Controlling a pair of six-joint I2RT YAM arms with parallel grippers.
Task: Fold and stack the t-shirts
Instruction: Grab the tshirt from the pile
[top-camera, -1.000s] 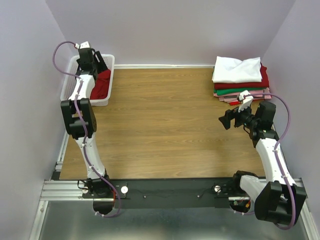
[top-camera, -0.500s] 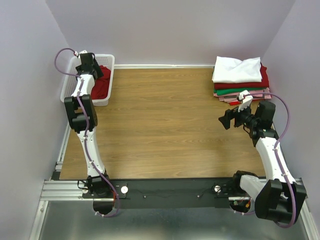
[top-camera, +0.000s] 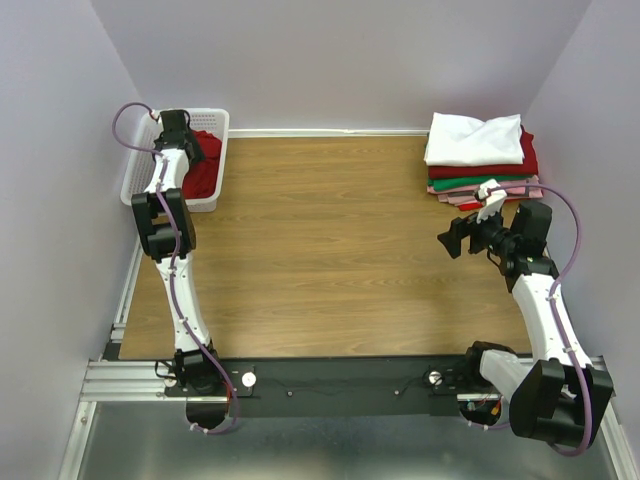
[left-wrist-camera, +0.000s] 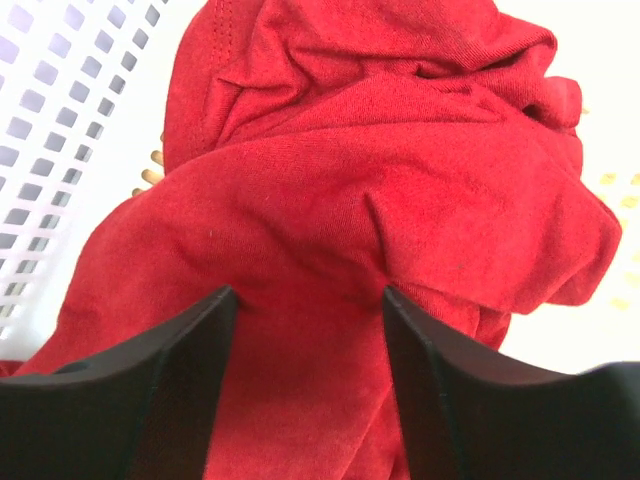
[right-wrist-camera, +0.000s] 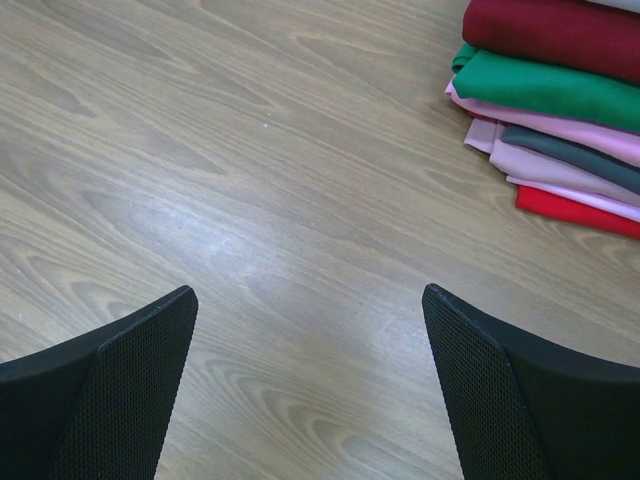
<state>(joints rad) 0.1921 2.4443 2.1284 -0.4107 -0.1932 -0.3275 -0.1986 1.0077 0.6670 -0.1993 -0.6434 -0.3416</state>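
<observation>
Over the table, top view:
- Basket (top-camera: 140, 160): white mesh, far left corner of the wooden table (top-camera: 320, 250), against the left wall.
- Loose dark red shirt (top-camera: 205, 165): crumpled inside the basket.
- Left gripper (top-camera: 180, 135): reaching down into the basket over the red cloth; finger spacing cannot be told from up here.
- Folded stack (top-camera: 482, 160): far right corner; white shirt (top-camera: 470, 138) on top, then dark red, green and pink layers.
- Right gripper (top-camera: 458, 240): above bare wood, just in front of the stack, touching nothing.

Left wrist view:
- Left fingers (left-wrist-camera: 170, 390): apart, pushed into the dark red shirt, with a ridge of cloth lying between them; not pinched together on it.
- Shirt: bunched in deep folds, covering only part of the basket, whose mesh wall shows on the left.

Right wrist view:
- Right fingers (right-wrist-camera: 120, 380): spread wide, nothing between them but wood grain.
- Stack edges: dark red (right-wrist-camera: 560, 30), green (right-wrist-camera: 545, 85), pink (right-wrist-camera: 560, 125), a grey layer and a bright red one at the bottom, upper right, well apart from the fingers.
</observation>
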